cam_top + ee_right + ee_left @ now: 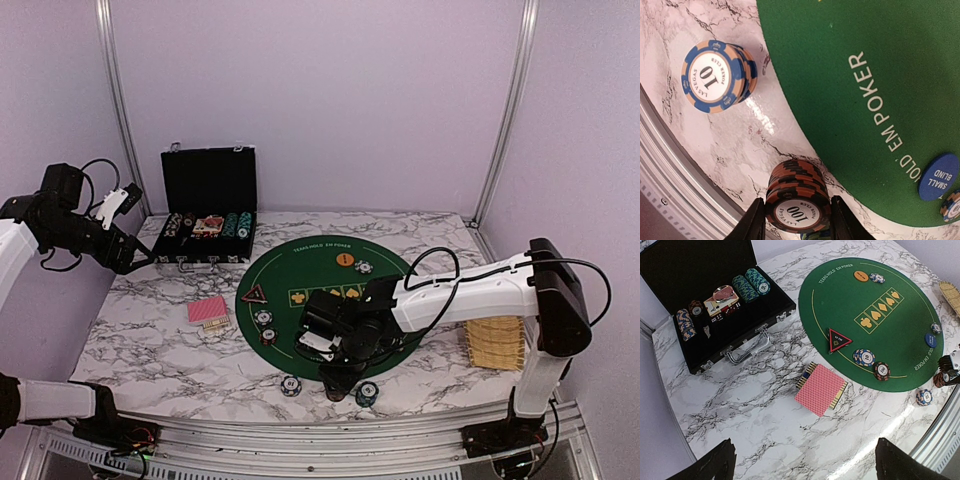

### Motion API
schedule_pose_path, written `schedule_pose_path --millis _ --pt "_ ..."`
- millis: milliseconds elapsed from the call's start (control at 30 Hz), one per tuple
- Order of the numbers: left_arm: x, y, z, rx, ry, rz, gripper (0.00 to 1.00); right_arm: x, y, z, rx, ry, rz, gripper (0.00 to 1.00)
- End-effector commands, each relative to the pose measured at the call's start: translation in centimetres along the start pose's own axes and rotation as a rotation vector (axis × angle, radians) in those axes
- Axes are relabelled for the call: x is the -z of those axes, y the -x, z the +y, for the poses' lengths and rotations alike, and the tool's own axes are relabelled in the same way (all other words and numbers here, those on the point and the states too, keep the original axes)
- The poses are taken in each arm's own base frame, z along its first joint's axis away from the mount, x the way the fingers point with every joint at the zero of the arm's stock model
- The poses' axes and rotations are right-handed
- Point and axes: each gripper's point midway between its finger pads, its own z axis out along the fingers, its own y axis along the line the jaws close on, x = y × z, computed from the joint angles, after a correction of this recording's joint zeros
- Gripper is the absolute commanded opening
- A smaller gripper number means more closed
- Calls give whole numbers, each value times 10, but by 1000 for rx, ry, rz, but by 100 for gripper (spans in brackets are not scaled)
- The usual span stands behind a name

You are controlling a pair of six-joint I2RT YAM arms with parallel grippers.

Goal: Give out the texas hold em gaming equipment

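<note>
Fixed overhead from near side, left wrist high and wide, right wrist close, sharing green mat (290, 268)

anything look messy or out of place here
The red-backed card deck lies on the marble table beside the green mat, slightly fanned, lower cards poking out at two edges. Nothing looks spilled or damaged. The right gripper grips a neat 100-chip stack.

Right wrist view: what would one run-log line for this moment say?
right claw: shut on 100 chip stack | place: marble table, beside green mat | left claw: open, empty
</note>
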Motion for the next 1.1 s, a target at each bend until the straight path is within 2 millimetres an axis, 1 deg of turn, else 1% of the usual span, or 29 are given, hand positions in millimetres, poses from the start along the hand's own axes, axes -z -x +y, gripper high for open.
schedule_pose_path --millis 0,167,233,367,467,567,700,800,867,933,1000,1067 --pt "8 3 -5 -19 -3 -7 99 -8 -8 -1 12 -10 30 35" --pt "9 4 -4 -20 -1 -8 99 -9 -8 -4 16 -25 35 34" --pt "9 4 -4 -18 -3 -9 99 -8 -7 -4 17 -29 32 30" --pt "9 5 -5 -18 -4 -10 99 -3 -3 -6 23 -47 25 17" --pt "9 5 -5 -20 -3 -11 99 6 3 -5 27 -54 13 10" --pt "9 5 -5 -20 -3 -12 99 20 13 -8 27 -84 -19 5" --pt "10 5 -5 -22 -2 -14 99 36 25 -6 27 -84 -50 2" --pt "10 6 -5 -24 -2 -16 99 47 33 -4 28 -84 -73 2" --pt "11 6 -5 -24 0 -16 99 54 40 -9 25 -103 -88 2" --pt "10 6 -5 -24 -2 -17 99 62 50 -18 11 -122 -108 2" --pt "10 6 -6 -23 -6 -17 99 68 64 -30 -6 -142 -133 2" --pt "9 5 -5 -20 -7 -14 99 74 80 -48 -32 -167 -164 2"
